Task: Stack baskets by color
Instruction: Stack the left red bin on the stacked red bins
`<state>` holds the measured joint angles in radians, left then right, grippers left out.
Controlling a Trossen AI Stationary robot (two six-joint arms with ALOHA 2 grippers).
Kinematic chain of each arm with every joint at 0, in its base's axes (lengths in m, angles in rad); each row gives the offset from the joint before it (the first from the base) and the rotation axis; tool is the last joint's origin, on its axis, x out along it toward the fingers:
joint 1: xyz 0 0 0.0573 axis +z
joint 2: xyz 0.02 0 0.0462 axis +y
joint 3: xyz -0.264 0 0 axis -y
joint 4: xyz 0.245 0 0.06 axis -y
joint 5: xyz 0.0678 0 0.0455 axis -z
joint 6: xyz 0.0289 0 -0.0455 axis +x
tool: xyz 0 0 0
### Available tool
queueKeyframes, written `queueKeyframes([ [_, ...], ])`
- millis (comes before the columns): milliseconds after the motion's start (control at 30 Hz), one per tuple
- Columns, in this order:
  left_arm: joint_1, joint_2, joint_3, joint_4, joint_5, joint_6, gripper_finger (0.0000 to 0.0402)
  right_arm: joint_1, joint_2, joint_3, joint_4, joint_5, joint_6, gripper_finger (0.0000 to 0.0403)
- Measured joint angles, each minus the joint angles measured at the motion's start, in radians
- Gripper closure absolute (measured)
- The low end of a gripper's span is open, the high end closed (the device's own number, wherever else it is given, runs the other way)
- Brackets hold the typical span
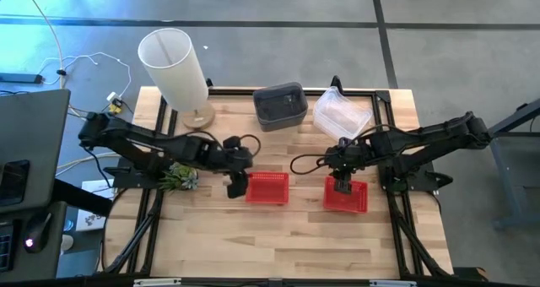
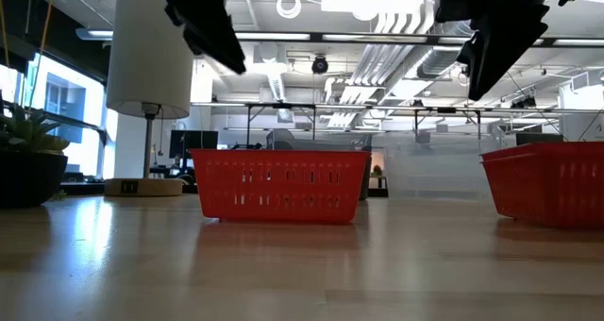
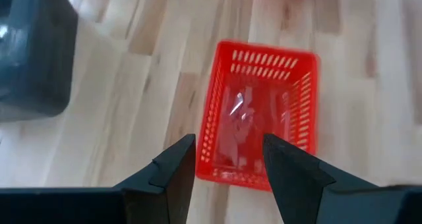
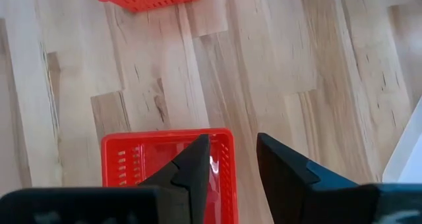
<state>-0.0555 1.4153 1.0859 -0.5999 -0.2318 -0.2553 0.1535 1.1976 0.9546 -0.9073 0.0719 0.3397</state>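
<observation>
A single red mesh basket point(image 1: 267, 188) point(image 3: 260, 112) stands on the table near its middle. My left gripper point(image 1: 236, 186) point(image 3: 229, 140) hangs open above this basket's left end, clear of it. A second red basket point(image 1: 347, 196) point(image 4: 165, 165) stands farther right; in the low view the red basket point(image 2: 552, 184) shows a single rim. My right gripper point(image 1: 342, 184) point(image 4: 232, 137) hovers open above its far wall. The dark grey baskets point(image 1: 280, 104) and the clear baskets point(image 1: 342, 114) rest on the table at the back.
A tall white lamp point(image 1: 177, 67) stands at the back left. A small green plant point(image 1: 179, 177) sits at the left edge, under my left arm. Bare wood lies along the table's near edge point(image 1: 278, 245).
</observation>
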Motion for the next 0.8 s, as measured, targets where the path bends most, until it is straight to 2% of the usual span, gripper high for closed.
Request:
queueKeyframes([
  [267,0.003,0.122,0.001,0.088,-0.018,0.092,0.0239,0.0,0.0,0.0,0.023,0.0,-0.004,0.0289],
  [800,0.044,0.25,0.0,0.106,-0.005,0.094,0.0239,0.0,0.0,0.0,0.048,-0.004,-0.004,0.0289],
])
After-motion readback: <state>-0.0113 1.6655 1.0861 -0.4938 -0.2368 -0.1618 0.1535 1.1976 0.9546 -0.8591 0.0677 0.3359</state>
